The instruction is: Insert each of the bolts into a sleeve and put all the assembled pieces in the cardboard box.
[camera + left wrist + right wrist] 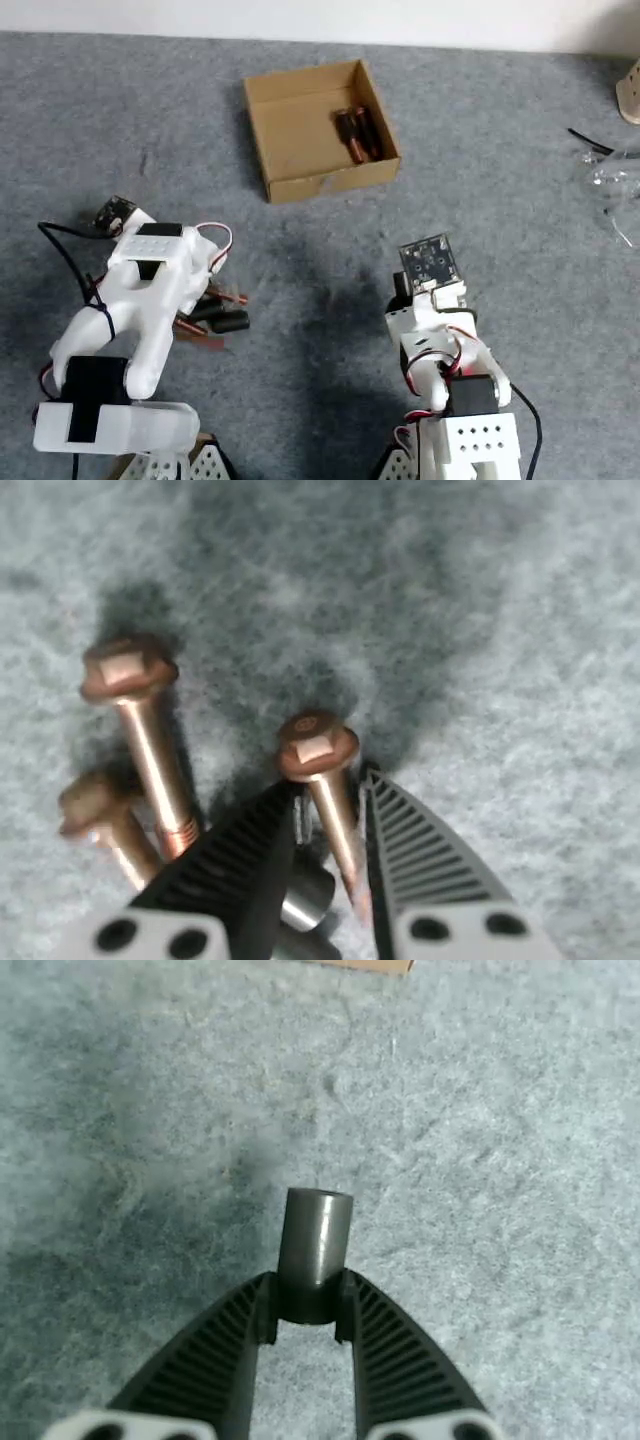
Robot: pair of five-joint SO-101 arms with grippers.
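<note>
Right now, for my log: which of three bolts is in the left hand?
The bolt whose shaft the left hand grips; the two others lie beside it.

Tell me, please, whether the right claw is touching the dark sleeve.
Touching. In the right wrist view the right claw clamps one end of the dark sleeve from both sides, with no gap.

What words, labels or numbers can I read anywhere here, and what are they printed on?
No readable text anywhere.
Cardboard box: plain walls, no print.
Bolt between the fingers of the left gripper: a round stamp on its head, too blurred to read.
Circuit board on an arm: any print too small to read.
Sleeve in the right gripper: bare.
</note>
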